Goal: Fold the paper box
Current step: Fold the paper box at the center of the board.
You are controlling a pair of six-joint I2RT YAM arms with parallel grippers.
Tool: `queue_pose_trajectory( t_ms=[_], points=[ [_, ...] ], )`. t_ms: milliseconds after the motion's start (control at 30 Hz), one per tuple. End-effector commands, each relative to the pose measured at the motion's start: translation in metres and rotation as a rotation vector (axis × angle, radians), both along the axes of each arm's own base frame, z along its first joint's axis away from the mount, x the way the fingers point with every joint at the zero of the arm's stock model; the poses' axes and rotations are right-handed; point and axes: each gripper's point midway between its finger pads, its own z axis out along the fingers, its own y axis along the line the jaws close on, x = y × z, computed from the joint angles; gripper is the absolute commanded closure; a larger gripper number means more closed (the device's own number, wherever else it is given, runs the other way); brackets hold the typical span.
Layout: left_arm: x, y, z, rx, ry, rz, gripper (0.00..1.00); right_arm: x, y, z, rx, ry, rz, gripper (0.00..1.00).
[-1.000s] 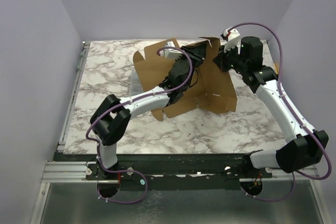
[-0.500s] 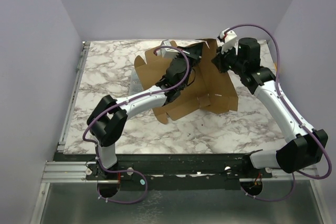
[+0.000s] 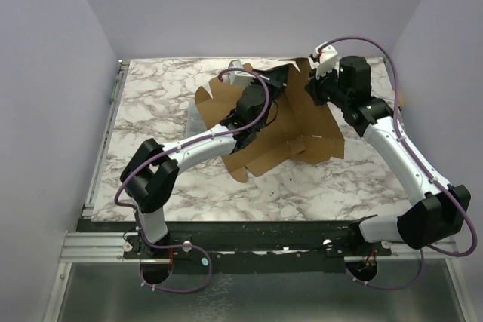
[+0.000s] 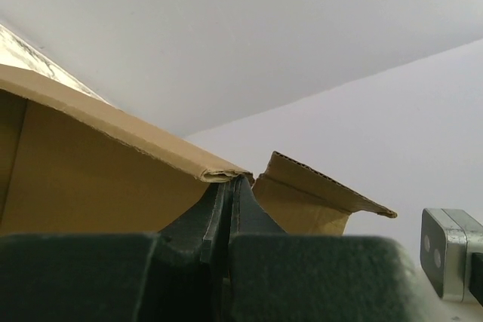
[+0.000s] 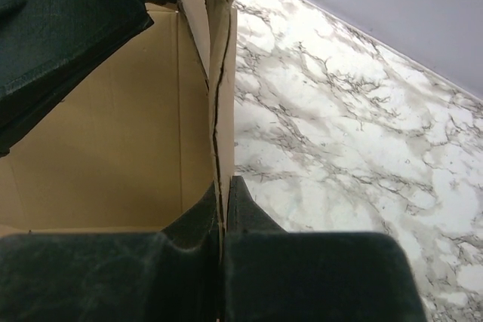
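Observation:
The paper box [image 3: 302,122] is a brown cardboard sheet, partly folded up, in the middle of the marble table [image 3: 151,103]. My left gripper [image 3: 283,77] reaches over it from the left. In the left wrist view the left gripper [image 4: 232,180] is shut, its tips pinching the folded top edge of a cardboard wall [image 4: 90,179]. My right gripper [image 3: 311,87] comes in from the right at the box's far corner. Seen from the right wrist, the right gripper [image 5: 224,186] is shut on an upright double cardboard wall [image 5: 220,73], with the box's inside [image 5: 113,133] to its left.
Purple walls close in the table on three sides. A metal rail [image 3: 106,133] runs along the left edge. The left arm's dark finger [image 5: 60,28] shows at the top left of the right wrist view. The right wrist's grey camera block [image 4: 445,254] sits close beside the left gripper.
My left gripper has closed onto the cardboard edge. The box's left panel has swung and shifted slightly toward the front. The right gripper keeps its hold, nearly unmoved.

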Motion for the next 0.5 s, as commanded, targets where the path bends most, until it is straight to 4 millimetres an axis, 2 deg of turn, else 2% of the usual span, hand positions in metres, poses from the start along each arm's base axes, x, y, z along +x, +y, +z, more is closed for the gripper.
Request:
queue_pose_trajectory(
  t_ms=[0,167,333,467],
  points=[
    [0.024,0.054,-0.039,0.108,0.106,0.189,1.00,0.015,-0.031,0.036,-0.007,-0.133,-0.149,1.00],
    [0.019,0.060,-0.045,0.113,0.118,0.193,1.00,0.021,-0.039,0.035,-0.029,-0.149,-0.195,1.00],
    [0.014,0.068,-0.053,0.120,0.134,0.197,1.00,0.020,-0.036,0.035,-0.022,-0.146,-0.182,1.00],
    [0.016,0.057,-0.043,0.161,0.092,0.107,1.00,0.016,-0.024,0.029,0.005,-0.111,-0.121,1.00]
  ],
)
